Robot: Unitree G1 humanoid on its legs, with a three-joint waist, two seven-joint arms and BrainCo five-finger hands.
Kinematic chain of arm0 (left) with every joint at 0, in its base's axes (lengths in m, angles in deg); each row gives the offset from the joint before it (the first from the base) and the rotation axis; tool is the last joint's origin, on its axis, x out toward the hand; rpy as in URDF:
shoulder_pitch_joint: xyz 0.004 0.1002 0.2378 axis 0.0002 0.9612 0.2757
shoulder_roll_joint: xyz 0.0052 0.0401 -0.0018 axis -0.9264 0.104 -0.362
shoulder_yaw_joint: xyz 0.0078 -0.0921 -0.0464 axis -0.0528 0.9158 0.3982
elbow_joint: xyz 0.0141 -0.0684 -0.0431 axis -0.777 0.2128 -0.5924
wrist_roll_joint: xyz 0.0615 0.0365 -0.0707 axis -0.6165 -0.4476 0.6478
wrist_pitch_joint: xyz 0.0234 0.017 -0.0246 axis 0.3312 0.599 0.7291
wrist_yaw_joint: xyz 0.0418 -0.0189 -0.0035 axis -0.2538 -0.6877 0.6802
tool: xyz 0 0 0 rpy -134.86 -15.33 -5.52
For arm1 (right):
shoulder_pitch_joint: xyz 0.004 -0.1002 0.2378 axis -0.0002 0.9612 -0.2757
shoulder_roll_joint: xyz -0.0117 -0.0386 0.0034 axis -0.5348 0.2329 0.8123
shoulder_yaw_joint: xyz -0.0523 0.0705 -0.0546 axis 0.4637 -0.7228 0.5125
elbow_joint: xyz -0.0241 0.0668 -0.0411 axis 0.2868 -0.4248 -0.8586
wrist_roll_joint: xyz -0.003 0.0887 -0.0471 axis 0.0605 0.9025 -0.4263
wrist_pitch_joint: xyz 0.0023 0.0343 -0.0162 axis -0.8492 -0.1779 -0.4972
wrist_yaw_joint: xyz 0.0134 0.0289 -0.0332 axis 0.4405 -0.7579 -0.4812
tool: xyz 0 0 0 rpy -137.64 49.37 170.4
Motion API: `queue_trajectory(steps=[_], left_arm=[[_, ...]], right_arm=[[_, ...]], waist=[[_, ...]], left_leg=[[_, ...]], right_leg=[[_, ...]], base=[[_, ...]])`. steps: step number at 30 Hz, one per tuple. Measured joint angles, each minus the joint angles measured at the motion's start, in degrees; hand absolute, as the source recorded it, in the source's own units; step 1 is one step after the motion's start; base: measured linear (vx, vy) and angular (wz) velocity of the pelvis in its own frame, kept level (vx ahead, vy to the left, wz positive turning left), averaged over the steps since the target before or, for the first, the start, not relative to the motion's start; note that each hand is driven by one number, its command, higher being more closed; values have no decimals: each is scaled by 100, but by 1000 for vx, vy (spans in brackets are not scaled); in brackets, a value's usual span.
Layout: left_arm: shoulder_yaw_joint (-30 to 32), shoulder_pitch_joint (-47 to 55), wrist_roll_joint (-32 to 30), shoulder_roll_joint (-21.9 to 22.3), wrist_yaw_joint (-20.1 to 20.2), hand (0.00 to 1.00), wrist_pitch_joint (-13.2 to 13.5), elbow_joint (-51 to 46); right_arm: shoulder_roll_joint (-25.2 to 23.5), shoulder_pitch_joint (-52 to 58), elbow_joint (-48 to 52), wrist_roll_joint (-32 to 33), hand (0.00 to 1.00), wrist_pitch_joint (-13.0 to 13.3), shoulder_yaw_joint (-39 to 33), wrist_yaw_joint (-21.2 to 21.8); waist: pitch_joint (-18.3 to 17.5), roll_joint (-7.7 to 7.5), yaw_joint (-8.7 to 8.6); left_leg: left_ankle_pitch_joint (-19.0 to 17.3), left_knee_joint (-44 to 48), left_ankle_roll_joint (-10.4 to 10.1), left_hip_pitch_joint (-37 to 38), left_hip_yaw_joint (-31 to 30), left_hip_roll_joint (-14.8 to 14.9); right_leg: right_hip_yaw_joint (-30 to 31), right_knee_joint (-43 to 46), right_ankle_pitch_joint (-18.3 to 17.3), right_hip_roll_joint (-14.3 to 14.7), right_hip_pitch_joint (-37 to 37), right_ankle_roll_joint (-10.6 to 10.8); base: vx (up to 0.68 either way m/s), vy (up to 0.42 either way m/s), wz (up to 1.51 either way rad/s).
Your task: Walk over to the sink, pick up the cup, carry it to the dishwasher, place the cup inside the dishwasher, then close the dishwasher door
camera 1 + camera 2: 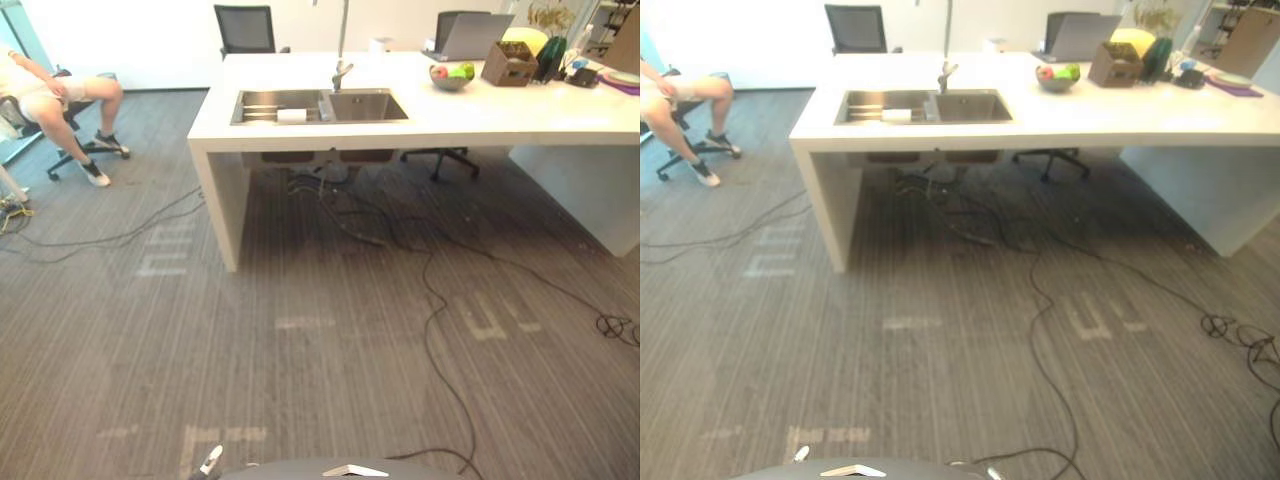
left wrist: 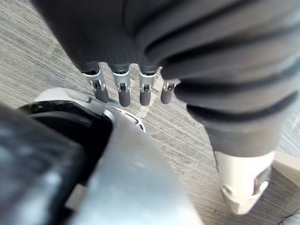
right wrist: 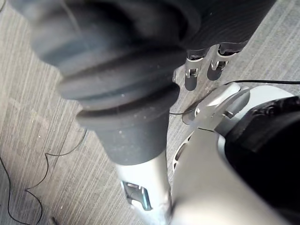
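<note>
The white cup (image 1: 291, 115) sits in the left basin of the sink (image 1: 365, 105), in the white desk (image 1: 500, 115) far ahead across the carpet (image 1: 300, 380). The left hand (image 2: 123, 91) hangs with fingers (image 2: 145, 91) straight, holding nothing; the right hand (image 3: 191, 77) likewise.

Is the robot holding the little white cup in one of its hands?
No, the little white cup sits in the steel sink, while the left hand and right hand hang empty over grey carpet.

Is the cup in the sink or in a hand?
In the sink: the cup sits in its left basin; left hand and right hand are empty.
</note>
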Motion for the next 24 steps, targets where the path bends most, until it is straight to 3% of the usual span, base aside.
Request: queue_trajectory(steps=[4,7,11,20,24], left_arm=[[66,-5,-58,9,143,0,-39,199],[-35,-47,-158,-61,222,0,-34,221],[-297,-174,-144,-147,135,0,-36,224],[-356,-245,-82,-153,-287,0,-421,273],[-299,-247,390,-147,-372,0,-556,356]], right_arm=[[-46,25,-32,-378,0,78,-222,100],[-44,-30,-55,-944,0,202,-251,106],[-31,-225,-228,-1157,0,208,-314,91],[36,-388,-426,-834,0,193,-299,317],[-14,-321,-442,-404,0,143,-330,328]], waist=[[11,-11,0],[2,-14,8],[96,-19,8],[182,-31,1],[235,-42,5]], left_leg=[[138,-412,-3,374,60,-63],[159,-431,26,460,-9,-83],[158,-430,22,476,-110,-86],[180,-433,-36,566,-197,-89],[232,-462,-62,546,-223,-87]], right_leg=[[-74,-433,195,38,380,122],[-148,-558,213,45,493,176],[-255,-558,181,45,557,224],[-275,-596,201,56,662,204],[-280,-596,208,55,657,190]], base=[[91,13,-1],[108,6,11],[25,-12,13],[-64,-12,2],[-82,-9,3]])
